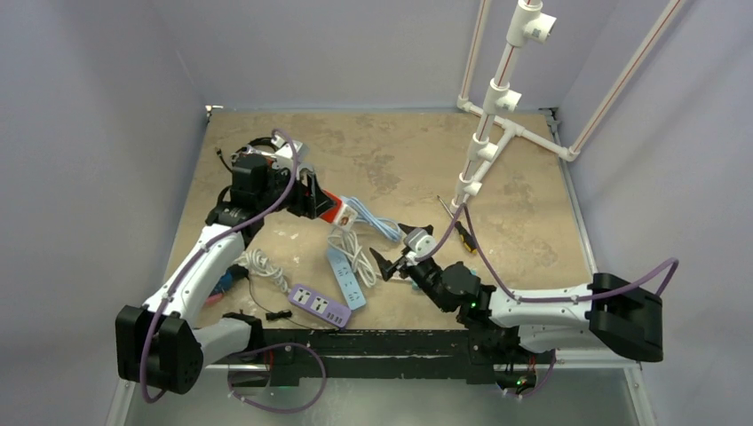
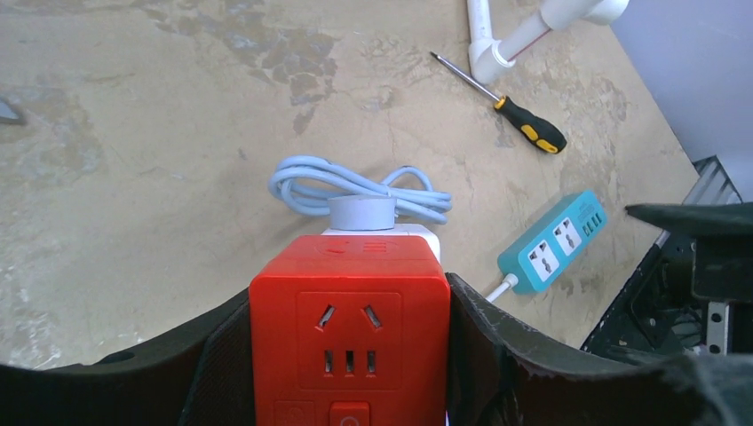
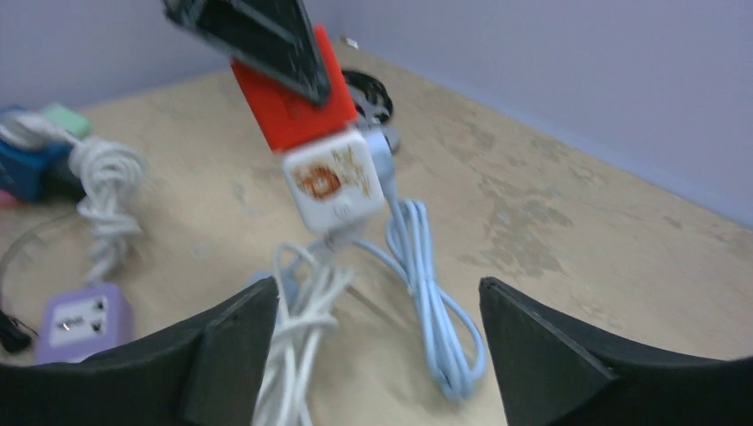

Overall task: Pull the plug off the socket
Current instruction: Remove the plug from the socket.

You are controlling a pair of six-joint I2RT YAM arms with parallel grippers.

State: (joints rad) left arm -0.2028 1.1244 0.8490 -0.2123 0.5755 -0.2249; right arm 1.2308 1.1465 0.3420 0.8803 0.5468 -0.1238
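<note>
Left gripper clamped on red socket; right gripper spread.
From above, the socket is held raised so its white plug is presented; left wrist: socket braced between both fingers; right wrist: plug seen ahead of the parted jaws, untouched.

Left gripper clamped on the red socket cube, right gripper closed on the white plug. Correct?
No: the right gripper is open, short of the white plug, as the right wrist view shows. The left gripper does clamp the red socket cube.
</note>
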